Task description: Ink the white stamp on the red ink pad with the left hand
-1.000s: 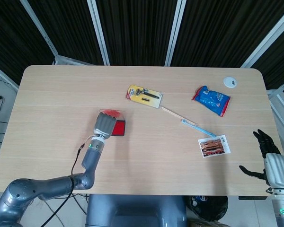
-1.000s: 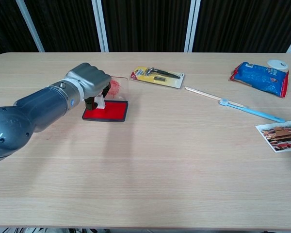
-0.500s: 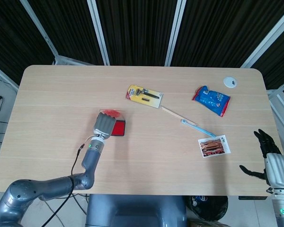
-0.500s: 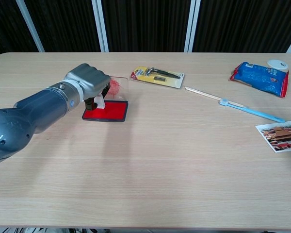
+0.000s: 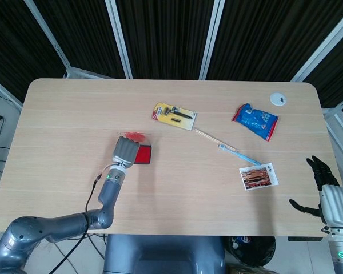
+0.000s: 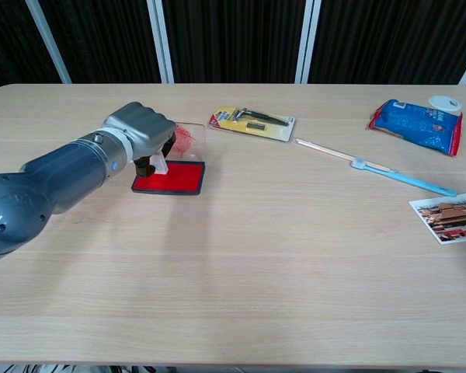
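Left hand [image 6: 140, 130] grips the white stamp [image 6: 160, 163], pressing it onto the red ink pad [image 6: 175, 179]; inking looks underway, a straight lift likely next.

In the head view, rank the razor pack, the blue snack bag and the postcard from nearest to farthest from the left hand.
From the left hand:
1. Razor pack, up and to its right, mid-table.
2. Postcard, far right, a little front of mid-table.
3. Blue snack bag, far right, toward the back; only slightly farther than the postcard.

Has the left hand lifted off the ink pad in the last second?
No. The left hand holds the white stamp at the same spot on the red ink pad.
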